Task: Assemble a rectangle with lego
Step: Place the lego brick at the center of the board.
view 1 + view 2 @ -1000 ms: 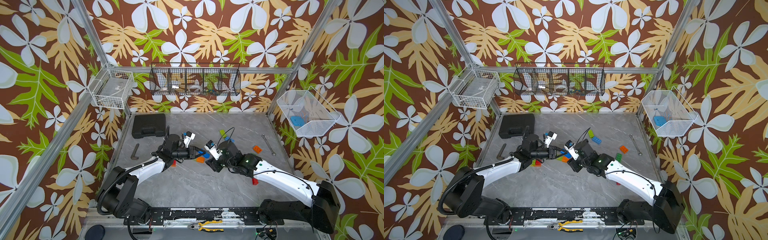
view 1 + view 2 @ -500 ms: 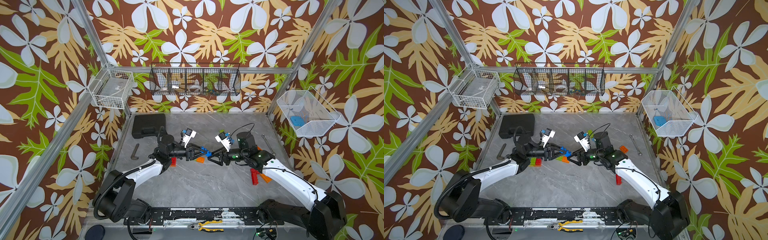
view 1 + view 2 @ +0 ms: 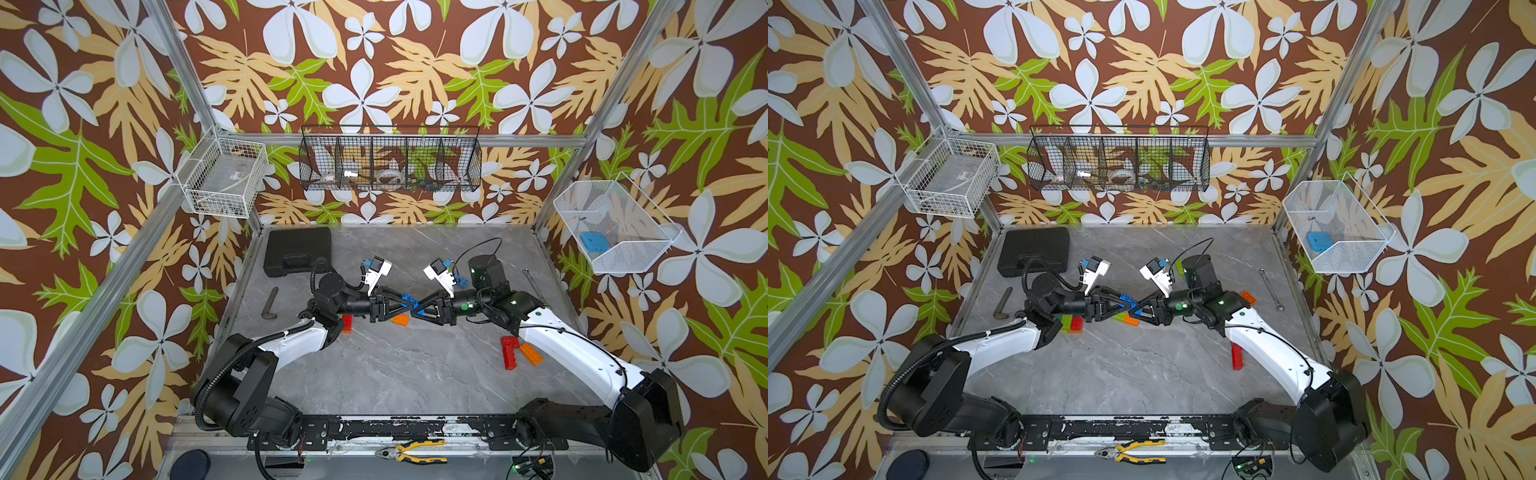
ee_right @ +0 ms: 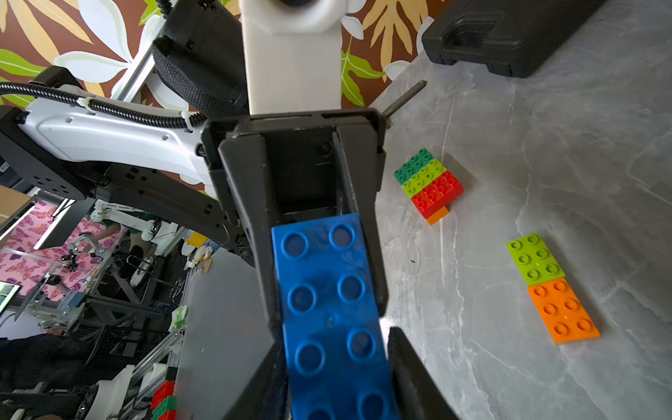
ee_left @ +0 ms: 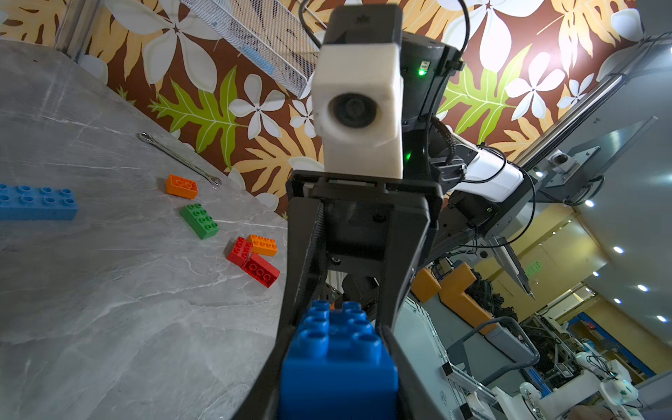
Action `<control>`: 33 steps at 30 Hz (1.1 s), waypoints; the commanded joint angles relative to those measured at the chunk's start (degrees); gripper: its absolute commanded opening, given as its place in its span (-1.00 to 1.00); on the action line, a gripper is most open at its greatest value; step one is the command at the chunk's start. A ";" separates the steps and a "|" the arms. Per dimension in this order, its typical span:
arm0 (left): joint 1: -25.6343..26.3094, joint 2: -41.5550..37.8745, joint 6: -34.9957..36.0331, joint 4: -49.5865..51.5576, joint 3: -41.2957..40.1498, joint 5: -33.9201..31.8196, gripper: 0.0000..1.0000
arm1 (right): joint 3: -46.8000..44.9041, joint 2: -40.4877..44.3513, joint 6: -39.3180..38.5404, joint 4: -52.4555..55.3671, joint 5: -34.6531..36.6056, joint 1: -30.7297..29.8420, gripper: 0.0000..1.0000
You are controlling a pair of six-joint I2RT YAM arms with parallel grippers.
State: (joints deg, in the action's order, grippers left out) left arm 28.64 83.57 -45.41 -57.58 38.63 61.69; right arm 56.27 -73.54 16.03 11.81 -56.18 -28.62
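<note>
You look early on: left gripper (image 5: 336, 385) clamps the blue brick (image 4: 327, 298), right gripper (image 4: 332, 374) brackets its far end, grip unclear; one small stack (image 4: 429, 183) built, other bricks (image 5: 199, 220) loose.

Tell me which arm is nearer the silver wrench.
Right. The right arm is close beside the wrench; the left arm lies across the table from it.
</note>
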 commanded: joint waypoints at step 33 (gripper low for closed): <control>-3.71 -19.94 15.59 53.68 5.51 -86.29 1.00 | -10.30 -12.55 45.22 11.92 81.86 -16.35 -0.83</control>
State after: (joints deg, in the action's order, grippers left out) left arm 25.39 64.84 -28.64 -9.85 43.88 -7.99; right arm 45.06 -83.20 54.33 21.34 18.11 -43.99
